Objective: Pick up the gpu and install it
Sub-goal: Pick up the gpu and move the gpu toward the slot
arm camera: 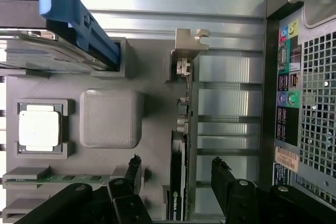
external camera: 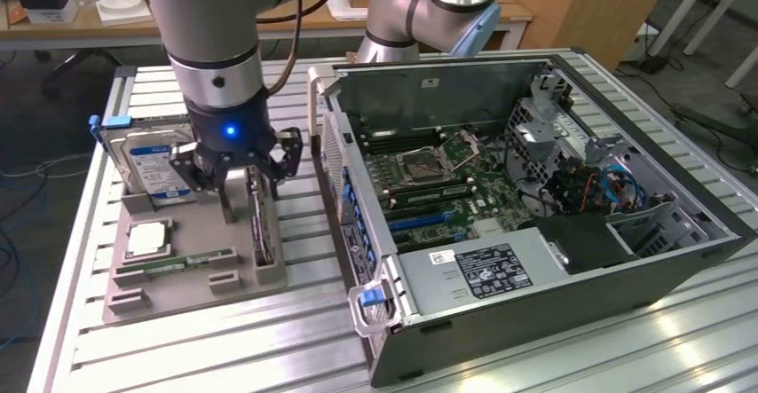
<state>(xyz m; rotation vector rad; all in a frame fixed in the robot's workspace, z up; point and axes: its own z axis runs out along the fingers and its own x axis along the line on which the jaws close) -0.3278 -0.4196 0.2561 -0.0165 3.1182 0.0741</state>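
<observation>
The gripper hangs straight down from the arm over a grey holder tray, which sits on the slatted metal table at the exterior view's left. Its 2 fingers are spread wide and hold nothing. In the wrist view they stand 1 on each side of the gpu, with a clear gap between each fingertip and the card. The gpu stands on its long edge in a slot of the tray, on the tray's side nearest the computer case. The card is thin and dark, and its silvery bracket is at the end farthest from the fingers. In the exterior view the card shows just below the fingertips. The tray also carries a hard drive with a blue label, standing upright in its own slot, a square CPU lying flat in a recess, and a narrow green RAM stick set on edge. The case lies on its side at the exterior view's right with its cover off, so the motherboard shows inside.
</observation>
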